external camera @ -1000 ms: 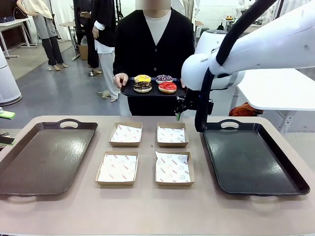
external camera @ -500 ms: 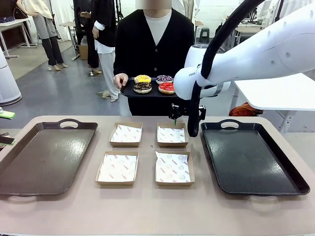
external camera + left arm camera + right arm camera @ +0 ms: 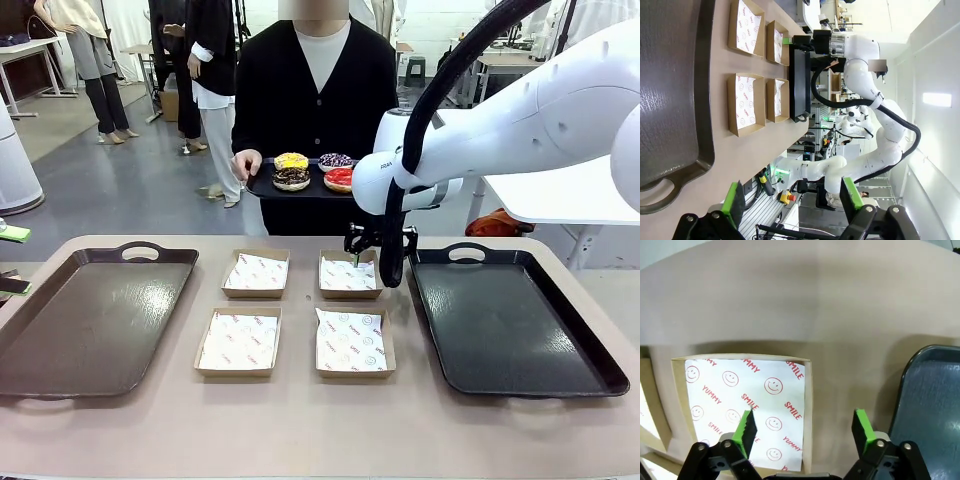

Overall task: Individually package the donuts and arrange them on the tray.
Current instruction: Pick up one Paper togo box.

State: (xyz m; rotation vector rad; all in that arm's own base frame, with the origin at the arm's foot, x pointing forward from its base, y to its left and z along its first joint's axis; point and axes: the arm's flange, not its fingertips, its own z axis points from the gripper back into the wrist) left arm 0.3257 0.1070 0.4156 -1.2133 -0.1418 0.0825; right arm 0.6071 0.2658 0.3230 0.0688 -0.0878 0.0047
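The beige table fills the lower frame, bearing a dark left-hand tray at lower left, a dark right-hand tray at lower right, and four paper-lined cardboard boxes two-by-two at centre.

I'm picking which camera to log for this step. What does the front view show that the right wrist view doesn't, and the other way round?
Front view: a person holding a small black tray with four donuts, the four lined boxes, the left tray.
Right wrist view: the red SMILE and YUMMY print on the paper, and the right claw, its green pads standing apart, the box's right-hand wall between them.
Shared: the far right-hand box below the right claw and part of the right tray.
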